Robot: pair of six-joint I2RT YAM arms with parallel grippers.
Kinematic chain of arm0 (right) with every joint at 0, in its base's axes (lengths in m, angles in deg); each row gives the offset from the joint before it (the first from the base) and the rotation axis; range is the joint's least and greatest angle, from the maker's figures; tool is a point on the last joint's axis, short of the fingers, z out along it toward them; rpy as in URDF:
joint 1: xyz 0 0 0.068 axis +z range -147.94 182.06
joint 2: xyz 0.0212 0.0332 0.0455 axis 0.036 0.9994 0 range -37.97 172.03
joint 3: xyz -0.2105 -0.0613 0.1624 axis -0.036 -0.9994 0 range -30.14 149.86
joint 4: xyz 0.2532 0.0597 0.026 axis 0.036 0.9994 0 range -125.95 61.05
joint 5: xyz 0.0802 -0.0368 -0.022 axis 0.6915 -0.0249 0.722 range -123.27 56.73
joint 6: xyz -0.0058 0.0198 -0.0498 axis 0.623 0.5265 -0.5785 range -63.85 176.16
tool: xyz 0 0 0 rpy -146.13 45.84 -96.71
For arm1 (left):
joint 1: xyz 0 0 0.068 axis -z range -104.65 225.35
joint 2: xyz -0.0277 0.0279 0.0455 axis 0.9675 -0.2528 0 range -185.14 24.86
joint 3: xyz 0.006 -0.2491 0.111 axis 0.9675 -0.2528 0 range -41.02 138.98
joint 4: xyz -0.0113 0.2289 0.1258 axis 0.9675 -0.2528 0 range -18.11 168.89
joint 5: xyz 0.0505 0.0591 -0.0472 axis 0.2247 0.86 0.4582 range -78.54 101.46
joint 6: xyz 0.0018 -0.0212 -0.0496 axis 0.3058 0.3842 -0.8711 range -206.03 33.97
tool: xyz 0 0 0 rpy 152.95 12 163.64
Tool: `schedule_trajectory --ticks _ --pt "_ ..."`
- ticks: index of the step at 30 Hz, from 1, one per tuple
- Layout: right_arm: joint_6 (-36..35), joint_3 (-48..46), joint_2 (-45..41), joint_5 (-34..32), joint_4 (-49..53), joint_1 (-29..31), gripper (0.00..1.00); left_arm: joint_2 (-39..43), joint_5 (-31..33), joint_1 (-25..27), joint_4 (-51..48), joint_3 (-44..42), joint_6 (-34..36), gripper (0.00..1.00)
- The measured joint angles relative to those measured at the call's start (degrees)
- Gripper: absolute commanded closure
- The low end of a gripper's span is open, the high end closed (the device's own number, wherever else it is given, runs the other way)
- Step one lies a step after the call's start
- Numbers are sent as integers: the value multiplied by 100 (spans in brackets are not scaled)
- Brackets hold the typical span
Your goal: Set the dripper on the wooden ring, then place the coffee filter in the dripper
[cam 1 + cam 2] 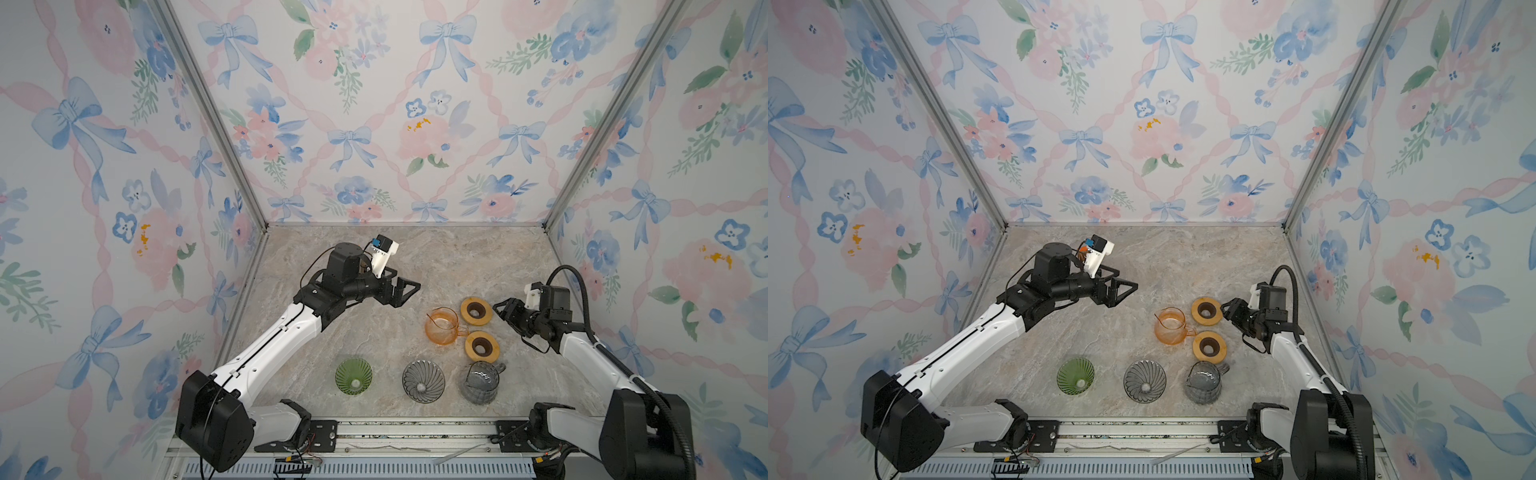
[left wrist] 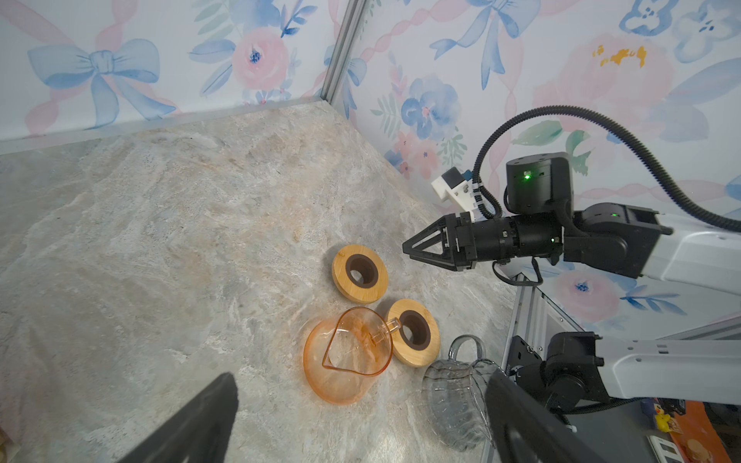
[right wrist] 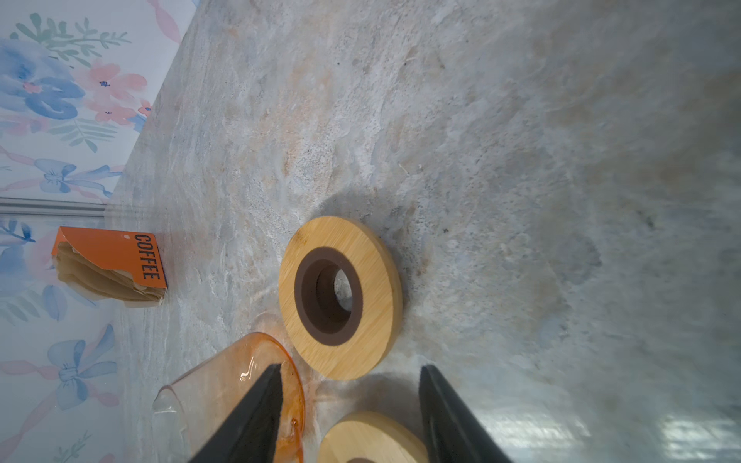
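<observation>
- Evidently the coffee filter (image 3: 102, 282) was thin paper: light, limp, easily creased. Sheets sat nested in an orange carton (image 3: 116, 250), so judged best to pinch one exposed edge only.
- Carton stood against the wall, well apart from both grippers; partly seen behind the left arm in the top right view.
- Right gripper (image 1: 500, 306): jaws partly spread, empty, just beside a wooden ring (image 1: 476, 310).
- Left gripper (image 1: 409, 293): jaws spread wide, empty.
- Green dripper (image 1: 353, 376) and grey dripper (image 1: 423, 381) stood empty.
</observation>
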Motion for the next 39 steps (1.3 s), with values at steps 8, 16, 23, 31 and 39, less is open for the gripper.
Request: schedule_trajectory --ticks 8,16,23,31,39 --pt "286 -234 859 367 -909 -39 41 190 22 0 -9 -46 90 2" --pt "455 -308 1558 597 -1731 -39 42 197 20 0 -9 -48 111 2" --pt "566 -308 1880 756 -2291 -37 48 197 17 0 -9 -50 114 2" --pt "643 -315 2041 793 -2586 74 56 195 17 -7 -9 -52 114 2" --pt "662 -352 2061 776 -2603 92 65 184 2 -7 -11 -52 114 2"
